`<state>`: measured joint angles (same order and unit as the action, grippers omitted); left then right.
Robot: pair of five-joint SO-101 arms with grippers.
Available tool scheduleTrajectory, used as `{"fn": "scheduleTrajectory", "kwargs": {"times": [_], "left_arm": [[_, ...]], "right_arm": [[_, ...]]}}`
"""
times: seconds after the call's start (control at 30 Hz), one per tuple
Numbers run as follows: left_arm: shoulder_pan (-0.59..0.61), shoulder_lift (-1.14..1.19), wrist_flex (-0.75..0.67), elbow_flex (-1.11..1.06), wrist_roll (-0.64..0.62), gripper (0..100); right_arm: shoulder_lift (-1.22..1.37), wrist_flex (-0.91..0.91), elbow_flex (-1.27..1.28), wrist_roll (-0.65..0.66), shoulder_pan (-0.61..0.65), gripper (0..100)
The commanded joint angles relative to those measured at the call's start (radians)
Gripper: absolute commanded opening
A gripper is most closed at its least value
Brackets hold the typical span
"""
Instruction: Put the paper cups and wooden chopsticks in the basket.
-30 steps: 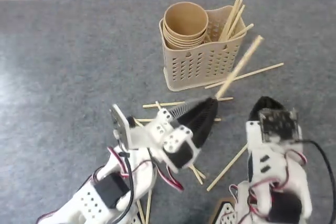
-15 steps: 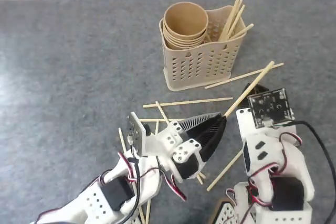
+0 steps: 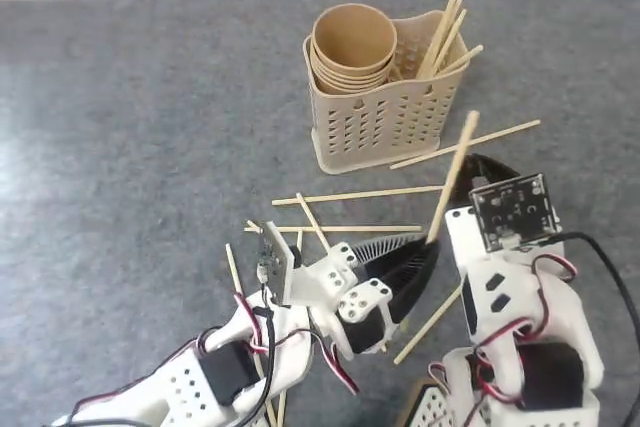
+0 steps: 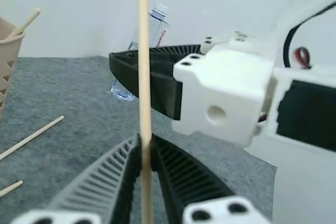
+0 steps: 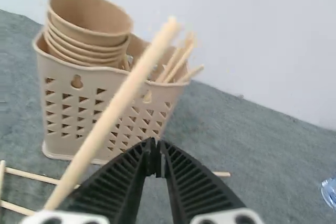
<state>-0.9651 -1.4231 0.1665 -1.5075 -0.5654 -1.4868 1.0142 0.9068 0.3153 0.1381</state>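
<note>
Wooden and thin, the chopstick [image 3: 452, 175] is pinched at its lower end between the closed fingers of the left gripper [image 3: 428, 242]. Its long axis runs away from those fingertips toward the basket [image 3: 380, 122], with the free end near the side wall. The right gripper [image 3: 484, 165] sits just beside the stick, fingers pressed together on nothing. The next move likely needs the free end raised over the rim, beside the stacked paper cups [image 3: 353, 39]

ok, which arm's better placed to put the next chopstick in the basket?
Left, probably. The left hand is shut on a chopstick, raised off the table near the basket. The right hand is shut and seems empty.
</note>
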Motion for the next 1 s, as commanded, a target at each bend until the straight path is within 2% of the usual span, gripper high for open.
{"fn": "scheduleTrajectory", "kwargs": {"times": [0.0,0.33,0.67,0.77,0.97], "left_arm": [[-0.009,-0.009,0.005,0.007,0.005,1],[-0.009,-0.009,0.005,0.007,0.005,1],[-0.009,-0.008,0.008,0.007,0.005,1],[-0.008,-0.008,0.011,0.007,0.005,1],[-0.005,-0.009,0.098,0.064,0.006,1]], "right_arm": [[0.018,-0.005,-0.063,-0.025,0.048,0.6],[0.079,-0.002,-0.089,-0.032,0.061,0.6],[0.081,0.033,-0.101,-0.025,0.165,0.6],[0.081,0.031,-0.100,-0.023,0.150,0.6],[0.077,0.024,-0.098,-0.023,0.012,0.6]]}}
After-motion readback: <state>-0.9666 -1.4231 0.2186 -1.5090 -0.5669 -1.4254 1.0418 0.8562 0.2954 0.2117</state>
